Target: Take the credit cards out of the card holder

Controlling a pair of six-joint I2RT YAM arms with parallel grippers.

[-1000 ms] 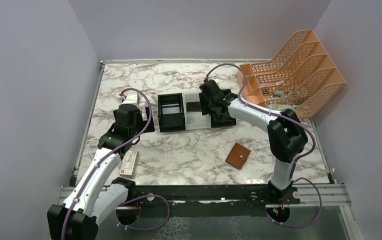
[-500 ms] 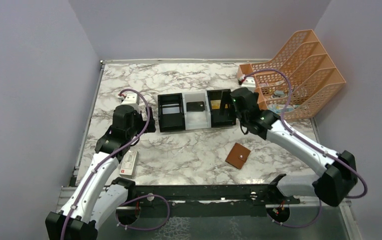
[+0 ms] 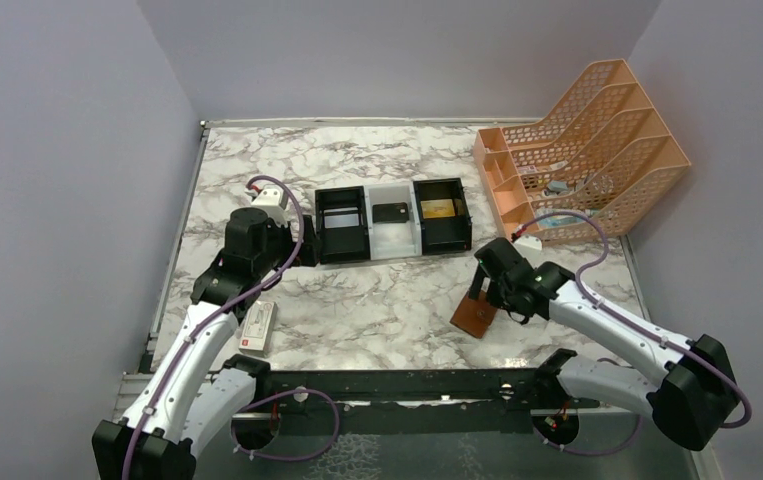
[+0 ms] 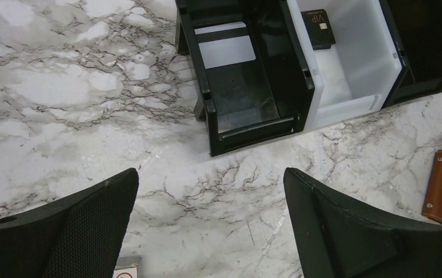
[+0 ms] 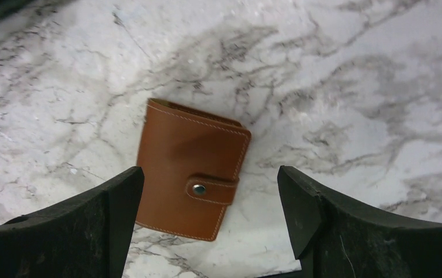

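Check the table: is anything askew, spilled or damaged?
Nothing is spilled or damaged. The wallet lies snapped shut, skewed to the edges of the table, beneath the open right end effector. The white box at the left also sits at a slight slant.

Marbled worktop (image 3: 377,300) carries 4 things: a 3-compartment tray (image 3: 343,254) at centre, an orange file rack (image 3: 597,150) far right, a white box (image 3: 258,327) near left, and the closed brown card holder (image 5: 189,156) near right.
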